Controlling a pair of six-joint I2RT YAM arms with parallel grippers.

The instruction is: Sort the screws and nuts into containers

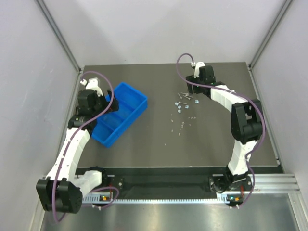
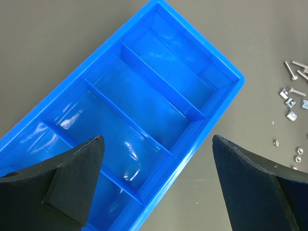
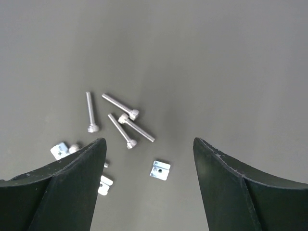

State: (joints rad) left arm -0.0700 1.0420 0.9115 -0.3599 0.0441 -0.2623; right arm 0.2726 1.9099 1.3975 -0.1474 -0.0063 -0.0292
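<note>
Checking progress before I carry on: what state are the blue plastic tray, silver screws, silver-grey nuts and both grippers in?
Bright blue rectangular plastic tray: upright, visible compartments empty.
Slender silver metal screws: loose on the dark table, none in the tray.
Small silver-grey metal nuts: scattered loose beside the screws.
Left gripper: open, above the tray.
Right gripper: open, above the screws.
</note>
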